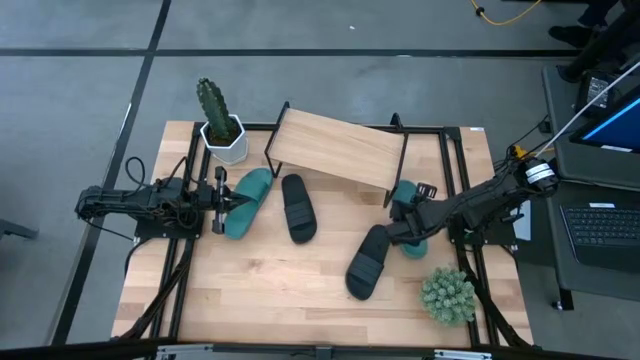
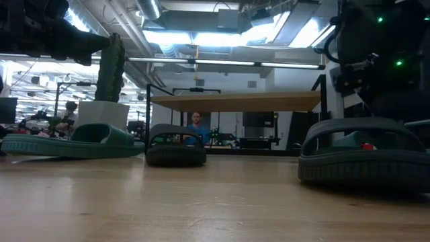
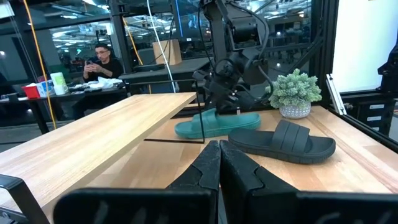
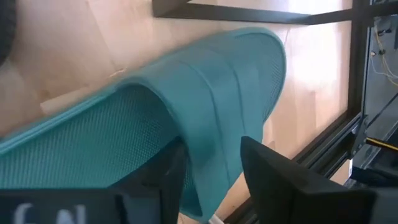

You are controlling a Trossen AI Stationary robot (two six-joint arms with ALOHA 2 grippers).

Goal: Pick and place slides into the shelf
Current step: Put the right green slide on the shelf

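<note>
Two teal and two black slides lie on the table. One teal slide (image 1: 250, 198) lies sole down just right of my left gripper (image 1: 220, 200), which is shut (image 3: 219, 163) and touches nothing. A black slide (image 1: 298, 207) lies next to that teal one. My right gripper (image 1: 403, 222) is closing on the second teal slide (image 1: 404, 193), in front of the shelf's right end. The other black slide (image 1: 368, 262) lies nearer the near edge. The shelf (image 1: 338, 148) stands at the far side on its wire legs, its board bare. My right gripper (image 4: 211, 168) has the teal slide's wide strap (image 4: 217, 118) between its two open fingers, at the strap's edge. The fingers come down at a slant from the table's right side. In the left wrist view this slide (image 3: 217, 123) still appears to rest on the tabletop.
A cactus in a white pot (image 1: 220, 125) stands by the shelf's left end. A small succulent (image 1: 447, 295) sits near the right near corner. Black rails run along the table's left and right sides. A person (image 3: 99, 62) sits in the room beyond.
</note>
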